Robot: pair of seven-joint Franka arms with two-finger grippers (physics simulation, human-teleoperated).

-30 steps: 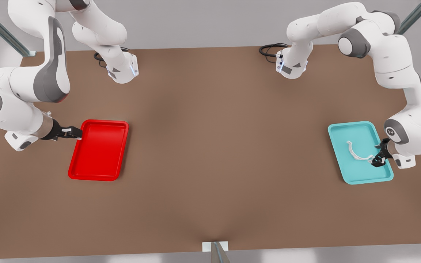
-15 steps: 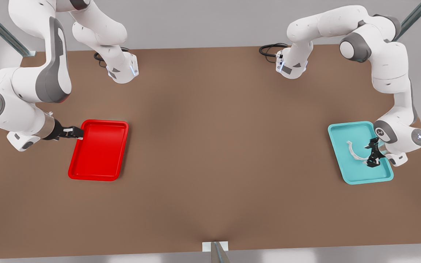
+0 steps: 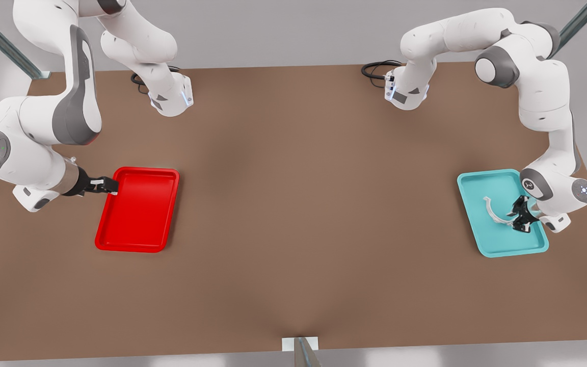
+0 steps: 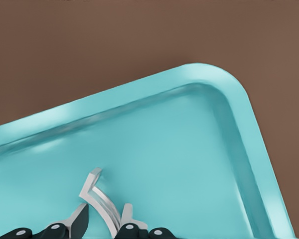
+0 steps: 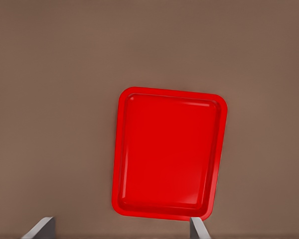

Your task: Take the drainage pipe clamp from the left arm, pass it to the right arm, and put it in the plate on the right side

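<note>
**Left gripper closing in on the clamp**

The clamp [image 3: 492, 210] is lying in the teal tray [image 3: 477, 184]. Over the last second the left gripper [image 3: 521, 218] has been sinking onto the clamp's near end, fingers [image 4: 79, 219] now straddling the strap, parted, not yet pinching. Pickup looks imminent. Well apart from the teal tray, the right gripper [image 3: 106, 185] is waiting, spread, at the plate [image 3: 167, 176] rim.

i find no text, label, brand or number that can be read anywhere here, not on my arms, the trays or the table.
</note>
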